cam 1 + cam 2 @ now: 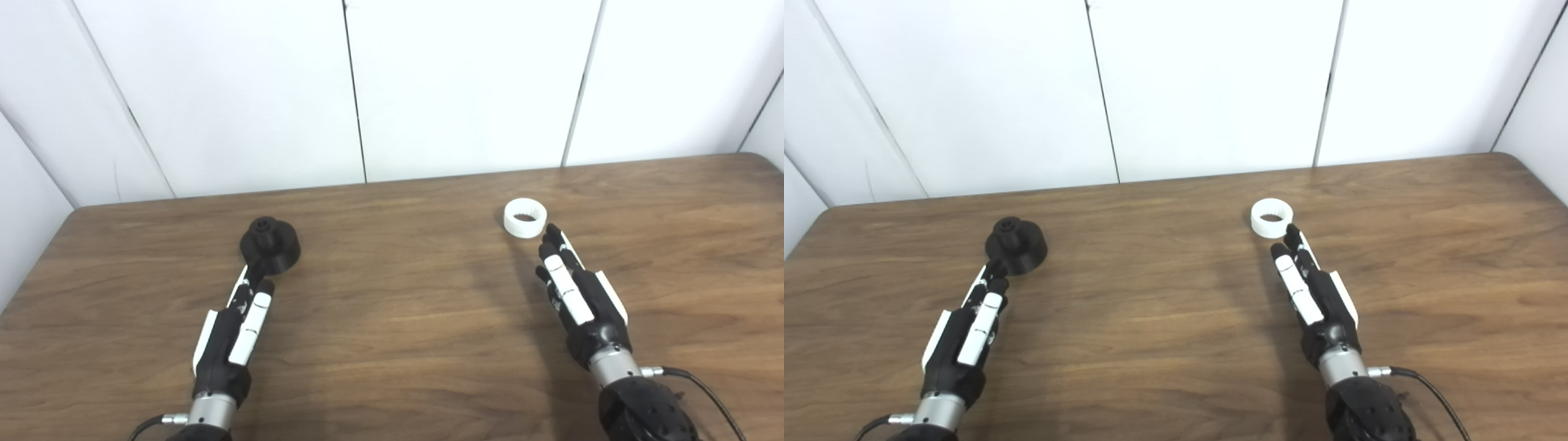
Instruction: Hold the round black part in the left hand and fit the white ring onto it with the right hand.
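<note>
Nothing held yet: black part (270,244) left of centre, white ring (525,217) right of centre on desk (392,318). Left hand (236,334) and right hand (579,294) extended, empty; curl around each squarely before lifting

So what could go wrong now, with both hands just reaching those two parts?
The white ring lies loose on the smooth table, and the right hand comes at it fingertips first, so it may slide away rather than be gripped. The left hand meets only the near edge of the round black part, so it could push or tip that part. Neither part is held yet.
</note>
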Motion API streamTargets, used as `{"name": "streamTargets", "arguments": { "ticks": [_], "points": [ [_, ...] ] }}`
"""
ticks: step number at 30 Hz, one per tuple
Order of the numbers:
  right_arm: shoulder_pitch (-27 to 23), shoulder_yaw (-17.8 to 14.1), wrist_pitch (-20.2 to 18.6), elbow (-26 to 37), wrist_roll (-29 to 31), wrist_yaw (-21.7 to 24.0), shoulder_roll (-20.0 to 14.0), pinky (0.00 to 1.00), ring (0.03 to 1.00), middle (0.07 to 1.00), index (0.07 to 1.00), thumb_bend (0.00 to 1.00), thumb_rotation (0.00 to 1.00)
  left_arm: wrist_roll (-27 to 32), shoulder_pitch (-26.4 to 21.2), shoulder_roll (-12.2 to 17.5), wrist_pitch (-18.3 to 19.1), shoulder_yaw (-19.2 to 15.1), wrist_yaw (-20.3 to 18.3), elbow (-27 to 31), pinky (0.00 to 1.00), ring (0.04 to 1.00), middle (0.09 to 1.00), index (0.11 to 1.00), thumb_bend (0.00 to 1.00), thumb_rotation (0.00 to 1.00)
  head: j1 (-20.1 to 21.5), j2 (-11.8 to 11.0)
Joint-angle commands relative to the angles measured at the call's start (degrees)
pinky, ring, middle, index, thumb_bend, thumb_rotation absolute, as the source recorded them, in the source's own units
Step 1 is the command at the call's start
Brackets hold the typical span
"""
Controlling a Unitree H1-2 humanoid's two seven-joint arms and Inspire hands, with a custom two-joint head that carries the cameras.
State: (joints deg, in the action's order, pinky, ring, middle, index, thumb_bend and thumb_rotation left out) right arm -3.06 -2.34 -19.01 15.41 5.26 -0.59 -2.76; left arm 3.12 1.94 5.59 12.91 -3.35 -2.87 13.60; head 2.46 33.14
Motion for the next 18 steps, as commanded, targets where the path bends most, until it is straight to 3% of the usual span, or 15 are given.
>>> {"name": "streamTargets", "arguments": {
  "ticks": [1, 18],
  "points": [
    [-1.5, -0.2, 3.2, 0.9, -0.1, 0.1, 0.3, 0.98, 1.000, 1.000, 0.995, 0.53, 0.76, 0.0, -1.4, 0.7, -1.6, -0.2, -0.1, 1.1, 1.00, 1.000, 1.000, 1.000, 0.67, 0.81, 0.1, 0.1],
    [-1.9, 0.4, 2.7, 1.2, -0.1, 1.2, -0.6, 0.98, 1.000, 1.000, 1.000, 0.51, 0.75, -1.1, -1.4, 0.7, -1.6, 0.3, 0.0, 1.1, 1.00, 1.000, 1.000, 1.000, 0.66, 0.82, -1.6, 0.9]
  ]
}}
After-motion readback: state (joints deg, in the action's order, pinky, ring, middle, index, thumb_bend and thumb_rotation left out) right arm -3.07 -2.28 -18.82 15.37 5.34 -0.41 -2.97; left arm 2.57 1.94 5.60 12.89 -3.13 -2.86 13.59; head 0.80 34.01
